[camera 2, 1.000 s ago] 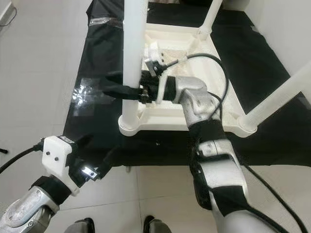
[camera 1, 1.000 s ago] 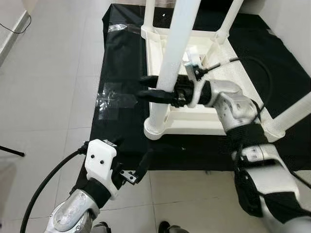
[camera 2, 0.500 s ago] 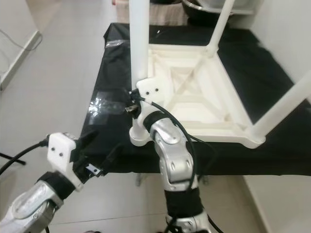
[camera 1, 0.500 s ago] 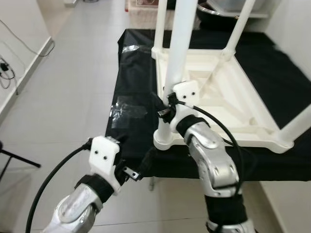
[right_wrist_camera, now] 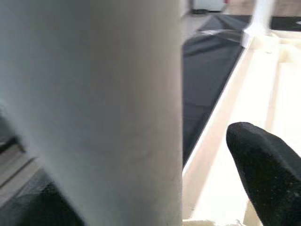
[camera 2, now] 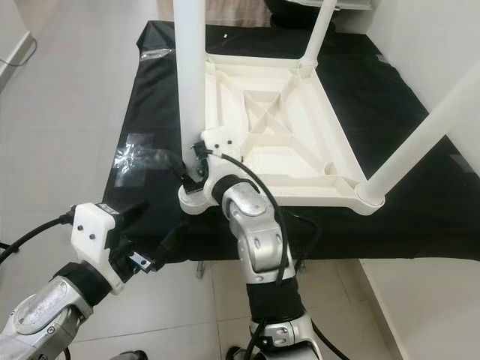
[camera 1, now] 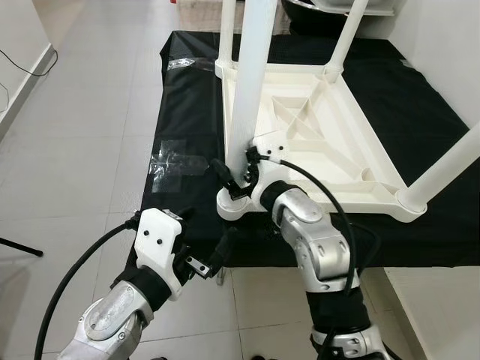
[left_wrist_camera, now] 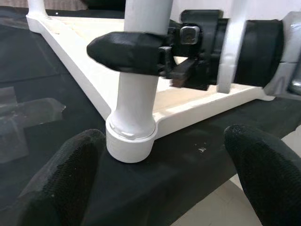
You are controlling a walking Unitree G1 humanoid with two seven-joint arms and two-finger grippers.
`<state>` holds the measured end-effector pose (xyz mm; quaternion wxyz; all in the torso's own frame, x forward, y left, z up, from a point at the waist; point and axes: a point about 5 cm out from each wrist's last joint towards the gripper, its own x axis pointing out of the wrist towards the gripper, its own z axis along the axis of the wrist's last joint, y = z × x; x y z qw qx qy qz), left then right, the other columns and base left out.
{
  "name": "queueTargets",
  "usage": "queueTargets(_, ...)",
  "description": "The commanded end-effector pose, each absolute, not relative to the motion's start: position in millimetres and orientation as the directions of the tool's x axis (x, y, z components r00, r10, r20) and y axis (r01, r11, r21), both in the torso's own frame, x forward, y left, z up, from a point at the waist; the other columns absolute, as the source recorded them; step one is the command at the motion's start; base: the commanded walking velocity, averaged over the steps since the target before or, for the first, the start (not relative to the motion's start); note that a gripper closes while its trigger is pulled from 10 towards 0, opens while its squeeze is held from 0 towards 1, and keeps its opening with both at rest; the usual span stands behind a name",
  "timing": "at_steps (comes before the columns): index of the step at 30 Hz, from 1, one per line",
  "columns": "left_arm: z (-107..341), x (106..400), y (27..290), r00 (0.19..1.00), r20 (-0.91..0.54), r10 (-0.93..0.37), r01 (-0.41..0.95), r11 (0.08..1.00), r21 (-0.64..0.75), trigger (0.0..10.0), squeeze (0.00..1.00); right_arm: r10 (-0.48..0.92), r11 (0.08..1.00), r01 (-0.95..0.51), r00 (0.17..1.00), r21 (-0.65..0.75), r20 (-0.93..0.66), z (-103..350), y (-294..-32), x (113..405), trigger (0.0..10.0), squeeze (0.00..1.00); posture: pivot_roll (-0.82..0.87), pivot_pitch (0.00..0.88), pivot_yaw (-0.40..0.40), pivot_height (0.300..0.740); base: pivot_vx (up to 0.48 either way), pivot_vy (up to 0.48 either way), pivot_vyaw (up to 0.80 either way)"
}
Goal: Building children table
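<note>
A white table lies upside down on a black cloth spread over a raised work table, its legs pointing up. The near left leg stands upright in its round corner socket, at the cloth's near edge. The right gripper reaches across from the right and is open around this leg low down, just above the socket: in the left wrist view one black finger wraps across the front of the leg, the other passing behind it, so the leg sits loosely between the two. The right wrist view looks along the leg at close range, with one fingertip beside it over the table's underside. The left gripper hangs lower and nearer, just off the cloth's edge, aimed at the same corner; its fingers are spread wide with nothing between them, apart from the socket, which lies ahead of them and a little nearer the left one. The other three legs stand at the far and right corners.
</note>
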<state>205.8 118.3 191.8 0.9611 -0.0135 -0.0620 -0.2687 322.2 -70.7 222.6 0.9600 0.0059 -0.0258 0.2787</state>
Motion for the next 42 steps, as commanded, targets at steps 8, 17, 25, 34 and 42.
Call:
queueTargets(8, 186, 203, 114, 0.841, 0.101, -0.531, 0.533, 0.846, 0.008, 10.0, 0.0, 0.806, 0.586, -0.81, 0.583, 0.003, 0.103, 218, -83, 312, 10.0, 0.0, 0.15, 0.201, -0.084, 0.74, 0.0, 0.0, 0.0)
queueTargets(17, 191, 198, 116, 0.848, 0.11, -0.518, 0.519, 0.854, 0.019, 10.0, 0.0, 0.909, 0.4, -0.913, 0.384, -0.079, 0.164, 248, -80, 339, 10.0, 0.0, 0.17, 0.235, -0.107, 0.74, 0.0, 0.0, 0.0)
queueTargets(25, 194, 186, 125, 0.872, 0.097, -0.48, 0.478, 0.877, 0.039, 10.0, 0.0, 0.979, 0.185, -0.971, 0.168, -0.155, 0.117, 287, -95, 358, 10.0, 0.0, 0.21, 0.279, -0.13, 0.74, 0.0, 0.0, 0.0)
queueTargets(34, 197, 187, 127, 0.873, 0.096, -0.478, 0.474, 0.878, 0.056, 10.0, 0.0, 0.996, 0.027, -0.981, 0.01, -0.192, 0.092, 301, -97, 363, 0.0, 0.0, 0.22, 0.276, -0.124, 0.74, 0.0, 0.0, 0.0)
queueTargets(42, 198, 189, 126, 0.87, 0.099, -0.483, 0.479, 0.876, 0.058, 10.0, 0.0, 0.997, 0.075, -0.976, 0.066, -0.206, 0.05, 287, -111, 364, 0.0, 0.0, 0.2, 0.258, -0.124, 0.74, 0.0, 0.0, 0.0)
